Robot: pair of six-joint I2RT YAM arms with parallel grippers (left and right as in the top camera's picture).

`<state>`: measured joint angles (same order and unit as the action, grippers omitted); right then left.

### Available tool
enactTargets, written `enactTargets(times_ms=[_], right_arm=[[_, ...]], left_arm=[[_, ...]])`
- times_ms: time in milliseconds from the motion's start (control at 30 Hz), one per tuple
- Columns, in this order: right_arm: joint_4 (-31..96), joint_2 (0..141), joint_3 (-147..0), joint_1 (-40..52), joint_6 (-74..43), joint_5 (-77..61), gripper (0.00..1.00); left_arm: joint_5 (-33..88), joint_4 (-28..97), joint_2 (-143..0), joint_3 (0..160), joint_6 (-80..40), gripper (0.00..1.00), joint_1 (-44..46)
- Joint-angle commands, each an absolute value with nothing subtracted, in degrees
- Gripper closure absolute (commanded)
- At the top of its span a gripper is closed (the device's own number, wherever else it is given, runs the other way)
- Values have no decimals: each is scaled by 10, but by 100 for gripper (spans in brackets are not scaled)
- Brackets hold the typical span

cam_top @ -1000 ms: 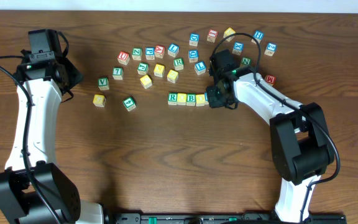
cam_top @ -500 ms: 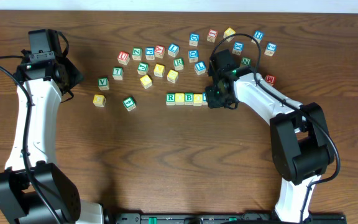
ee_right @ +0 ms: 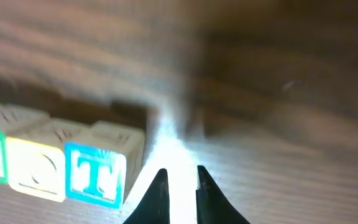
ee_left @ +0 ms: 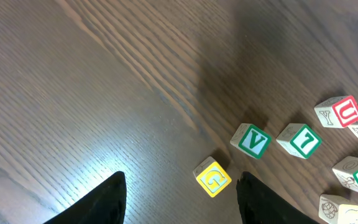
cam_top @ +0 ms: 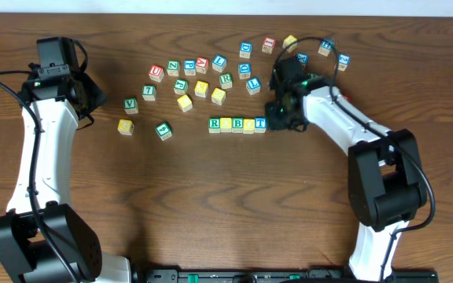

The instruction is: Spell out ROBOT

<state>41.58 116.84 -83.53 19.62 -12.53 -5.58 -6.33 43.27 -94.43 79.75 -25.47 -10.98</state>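
A row of letter blocks lies mid-table in the overhead view: green R [cam_top: 215,123], a yellow block [cam_top: 226,124], green B [cam_top: 238,124], a yellow block [cam_top: 249,124] and blue T [cam_top: 260,123]. My right gripper [cam_top: 278,118] is just right of the T, apart from it. In the right wrist view its fingers [ee_right: 178,186] are nearly together with nothing between them, and the T [ee_right: 95,177] and a yellow O [ee_right: 39,171] sit to their left. My left gripper [ee_left: 179,199] is open and empty at the far left, above a yellow G block [ee_left: 212,178].
Several loose blocks are scattered behind the row, such as red U [cam_top: 156,72], green V [cam_top: 130,104] and a green block [cam_top: 163,130]. More blocks lie by the right arm near the back edge [cam_top: 326,45]. Green V [ee_left: 251,140] also shows in the left wrist view.
The block row slid slightly left. My right gripper drew back right and away from the row's end, uncovering the blue T. The left arm has not moved.
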Motion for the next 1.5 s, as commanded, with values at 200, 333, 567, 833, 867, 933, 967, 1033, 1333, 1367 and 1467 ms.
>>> enactTargets(times_ms=[200, 333, 567, 833, 867, 933, 967, 1033, 1333, 1367, 1467], right_arm=[[377, 1152, -875, 199, -129, -82, 89], [326, 1155, -874, 220, -133, -81, 88], [244, 1173, -873, 253, -132, -83, 88], [170, 1217, -873, 292, -132, -86, 91], [168, 1220, -873, 295, -132, -86, 92], [167, 1226, -873, 302, -131, -86, 94], [167, 1226, -873, 304, -130, -86, 94], [167, 1226, -873, 308, -130, -86, 96], [192, 1231, -872, 325, -132, -86, 99], [194, 1231, -872, 327, -133, -86, 99], [200, 1232, -872, 334, -133, -85, 99]], left_arm=[[-65, 422, -945, 814, -165, 44, -69], [-65, 402, -945, 821, -157, 44, -37], [-65, 385, -945, 821, -185, 44, -28], [-65, 398, -945, 816, -185, 44, -28], [-65, 401, -945, 816, -185, 44, -28], [-65, 404, -945, 815, -185, 44, -28], [-65, 405, -945, 815, -185, 44, -28], [-65, 408, -945, 815, -185, 43, -28], [-65, 411, -945, 811, -190, 44, -28], [-65, 411, -945, 811, -190, 44, -28], [-65, 411, -945, 810, -190, 44, -28]])
